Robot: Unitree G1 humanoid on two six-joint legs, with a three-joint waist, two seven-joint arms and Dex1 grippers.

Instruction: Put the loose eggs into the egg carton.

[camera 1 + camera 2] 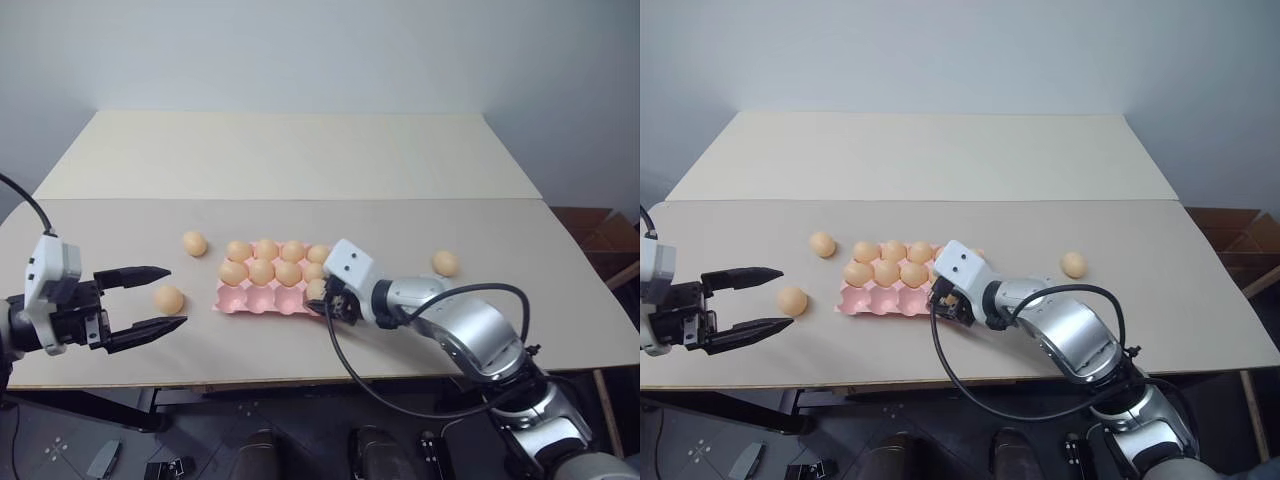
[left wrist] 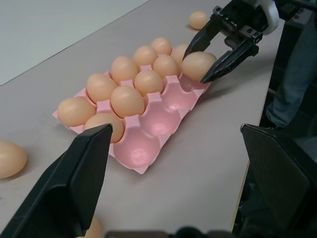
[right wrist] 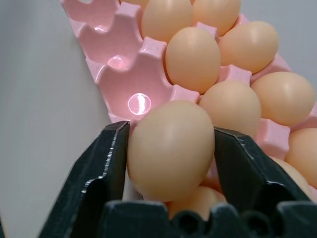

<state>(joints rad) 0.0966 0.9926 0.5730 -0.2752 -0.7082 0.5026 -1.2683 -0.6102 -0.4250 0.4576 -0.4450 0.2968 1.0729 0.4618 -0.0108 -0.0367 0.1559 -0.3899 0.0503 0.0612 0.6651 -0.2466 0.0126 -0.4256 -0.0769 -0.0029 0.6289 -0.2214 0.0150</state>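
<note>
Eggs are what you're handling: light, smooth, round and brittle, so they'll roll on the counter (image 1: 560, 330) and crack under a hard squeeze.

From the head view, the pink carton (image 1: 262, 299) sits mid-counter with its two far rows mostly filled and the near row mostly bare. Three loose eggs lie on the counter: one (image 1: 195, 243) beyond the carton's left end, one (image 1: 169, 299) just off the left jaws, one (image 1: 446, 263) well to the right. Your right gripper (image 1: 322, 297) is at the carton's near right corner; your left gripper (image 1: 160, 298) hangs with jaws wide apart, holding nothing.

From the left wrist view, the right jaws are clamped on an egg (image 2: 197, 66) over the near-row cup next to the corner, with three empty cups (image 2: 159, 115) beside it.

From the right wrist view, the pads (image 3: 110, 158) meet that egg (image 3: 171, 148) across its widest part, which is the place to hold it. Grip lightly, and I'd let go only once it sits low in the cup.
</note>
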